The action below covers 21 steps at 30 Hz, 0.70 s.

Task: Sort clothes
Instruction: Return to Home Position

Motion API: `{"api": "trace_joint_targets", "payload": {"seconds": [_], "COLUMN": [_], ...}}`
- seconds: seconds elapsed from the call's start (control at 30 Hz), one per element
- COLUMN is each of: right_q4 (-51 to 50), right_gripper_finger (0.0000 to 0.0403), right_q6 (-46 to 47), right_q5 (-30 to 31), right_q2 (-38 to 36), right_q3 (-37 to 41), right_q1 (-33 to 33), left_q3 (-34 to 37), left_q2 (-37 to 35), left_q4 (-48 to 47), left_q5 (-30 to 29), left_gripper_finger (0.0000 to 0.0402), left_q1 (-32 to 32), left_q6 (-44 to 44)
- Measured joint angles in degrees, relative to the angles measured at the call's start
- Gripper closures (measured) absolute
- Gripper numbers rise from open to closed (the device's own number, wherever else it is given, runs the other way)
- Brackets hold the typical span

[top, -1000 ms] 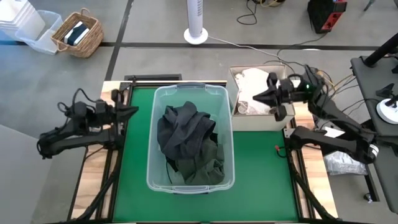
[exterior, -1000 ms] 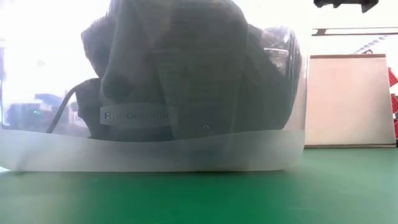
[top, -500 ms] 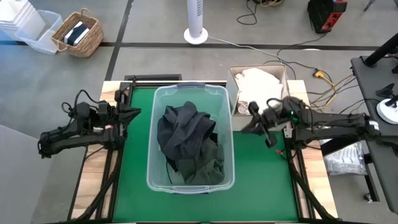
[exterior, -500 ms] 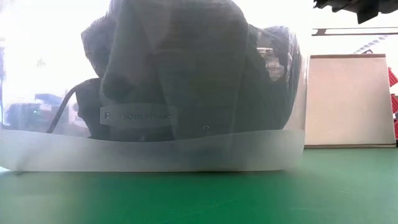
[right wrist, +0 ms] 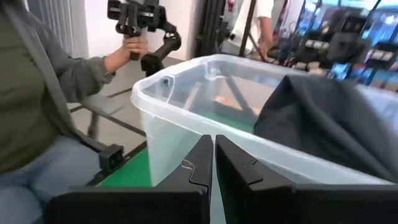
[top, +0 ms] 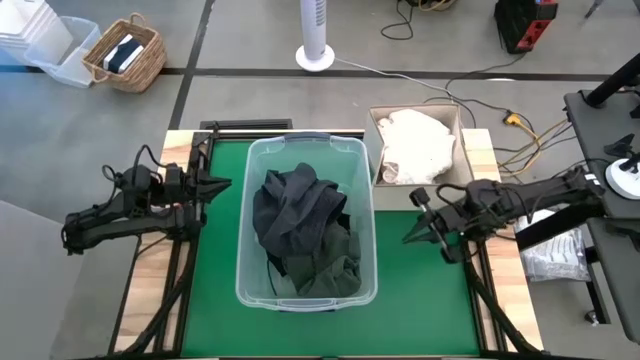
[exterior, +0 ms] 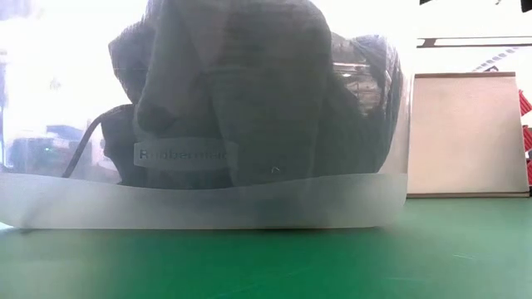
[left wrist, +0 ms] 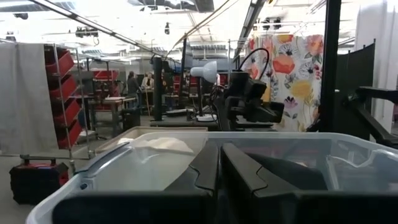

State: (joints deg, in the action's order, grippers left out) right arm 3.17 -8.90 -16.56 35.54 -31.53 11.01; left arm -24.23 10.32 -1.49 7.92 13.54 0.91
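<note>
Dark clothes, black, grey and dark green, lie heaped in the clear tub at the middle of the green mat; in the low view the dark clothes fill the tub. White clothes lie in the cardboard box at the far right. My left gripper hovers shut beside the tub's left wall, holding nothing, also seen in its wrist view. My right gripper hovers shut right of the tub, pointing at it, nothing between its fingers.
The tub takes up the mat's middle; bare green mat lies to its right and near side. In the right wrist view a person sits beyond the table holding a hand-held controller. Beyond the far edge stand a fan and a wicker basket.
My right gripper has swung from over the cardboard box toward the table's near edge and down, turning until it points level at the tub's right wall; it stays shut. The clothes have not moved.
</note>
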Motion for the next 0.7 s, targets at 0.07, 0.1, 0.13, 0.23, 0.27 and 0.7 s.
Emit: {"api": "trace_joint_targets", "payload": {"seconds": [0.07, 0.1, 0.13, 0.23, 0.27, 0.7], "right_q4": [-0.3, 0.21, 1.06, 2.26, 1.93, 2.27], "right_gripper_finger": [0.039, 0.039, 0.039, 0.0391, 0.0391, 0.0391], "right_q6": [-1.95, -3.09, -4.26, -6.09, -6.2, -2.47], "right_q5": [0.17, 0.16, 0.09, -0.14, -0.37, -10.46], "right_q2": [-1.31, -1.67, -1.83, -1.64, -1.62, -8.94], "right_q3": [0.04, 0.07, 0.07, 0.05, 0.07, 4.41], "right_q1": [-0.32, -0.8, -1.5, -4.49, -5.62, -11.17], "left_q3": [0.02, 0.06, 0.08, 0.19, 0.29, 4.92], "left_q2": [-0.07, -0.08, -0.11, -0.06, -0.06, -7.49], "left_q4": [0.1, 0.21, 0.22, 0.24, 0.3, -0.14], "left_q5": [0.0, 0.0, -0.02, -0.03, -0.02, 10.25], "left_gripper_finger": [0.0401, 0.0401, 0.0401, 0.0401, 0.0401, 0.0401], "left_q1": [0.0, 0.0, 0.0, 0.0, 0.0, -0.02], "left_q6": [0.0, -0.08, -0.27, -0.51, -0.53, 0.06]}}
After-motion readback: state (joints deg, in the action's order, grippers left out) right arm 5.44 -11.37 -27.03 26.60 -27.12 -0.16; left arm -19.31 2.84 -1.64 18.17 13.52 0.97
